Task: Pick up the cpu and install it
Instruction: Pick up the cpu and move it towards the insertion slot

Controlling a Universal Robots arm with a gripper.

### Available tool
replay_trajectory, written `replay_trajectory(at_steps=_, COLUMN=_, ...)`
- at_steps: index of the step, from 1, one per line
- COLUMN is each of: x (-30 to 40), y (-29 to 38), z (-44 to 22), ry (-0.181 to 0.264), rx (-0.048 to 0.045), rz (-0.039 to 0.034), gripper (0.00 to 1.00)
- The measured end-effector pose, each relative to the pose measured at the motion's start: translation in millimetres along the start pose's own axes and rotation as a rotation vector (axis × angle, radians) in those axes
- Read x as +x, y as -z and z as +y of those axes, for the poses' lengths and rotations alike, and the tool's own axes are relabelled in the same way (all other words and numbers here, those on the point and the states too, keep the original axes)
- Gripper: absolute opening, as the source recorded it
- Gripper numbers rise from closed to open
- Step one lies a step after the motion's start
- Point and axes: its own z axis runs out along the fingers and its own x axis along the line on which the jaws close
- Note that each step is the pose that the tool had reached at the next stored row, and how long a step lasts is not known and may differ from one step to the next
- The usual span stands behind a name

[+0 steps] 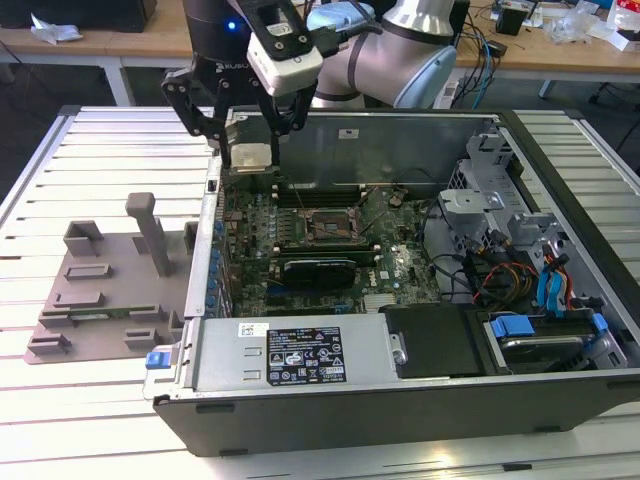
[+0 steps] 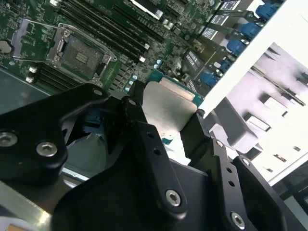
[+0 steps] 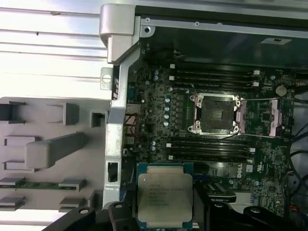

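The gripper (image 1: 248, 150) has its two black fingers (image 2: 144, 134) pinched on opposite edges of one cpu (image 3: 165, 199). The chip hangs in the air inside the open computer case (image 1: 400, 145), above the motherboard (image 3: 159, 125) and close to the case wall on the exterior view's left.

The chip is near enough square, so there's no long axis to call. Its silvery lid faces up toward the wrist, with a thin green board edge showing around it, and it sits roughly flat to the motherboard below. In the first wrist view the lines of print on the lid run across from one finger's side to the other.

There is one socket (image 3: 215, 114), black-framed and bare, with its cover plate (image 3: 275, 118) folded out beside it, well apart from the cpu. Memory slots lie in banks on both sides of it.

Outside the case, one grey plastic tray (image 1: 130, 290) lies on the slatted table (image 1: 100, 140), with one tall post (image 1: 148, 235) standing on it.

The exterior view gives the whole case: a drive bay with blue tabs (image 1: 520, 327), a bundle of cables (image 1: 500, 280), and a labelled metal cover (image 1: 290, 355) along the near edge. The second wrist view looks past the fingers from behind, and there both press the chip's edges. The first wrist view gives the lid face-on.
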Motion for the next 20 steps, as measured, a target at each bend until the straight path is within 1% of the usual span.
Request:
replay_trajectory(at_steps=4, x=-4.8, y=-2.1, z=1.4, ry=0.0, rx=0.0, rz=0.0, gripper=0.55)
replay_trajectory(at_steps=7, x=-6.7, y=-3.6, z=2.6, ry=0.0, rx=0.0001, rz=0.0001, gripper=0.55)
replay_trajectory(at_steps=11, x=-8.7, y=-5.6, z=8.6, ry=0.0, rx=0.0001, rz=0.0, gripper=0.55)
replay_trajectory(at_steps=13, x=-14.0, y=-8.0, z=15.6, ry=0.0, rx=-0.0001, rz=-0.0001, gripper=0.55)
replay_trajectory(at_steps=14, x=-19.1, y=-9.5, z=17.6, ry=0.0, rx=0.0001, rz=0.0001, gripper=0.55)
replay_trajectory(at_steps=16, x=-27.9, y=-13.1, z=18.8, ry=0.0, rx=0.0, rz=0.0001, gripper=0.55)
replay_trajectory(at_steps=17, x=-30.9, y=-14.5, z=19.0, ry=0.0, rx=0.0, rz=0.0, gripper=0.55)
replay_trajectory(at_steps=20, x=-37.0, y=-18.0, z=19.4, ry=0.0, rx=0.0, rz=0.0, gripper=0.55)
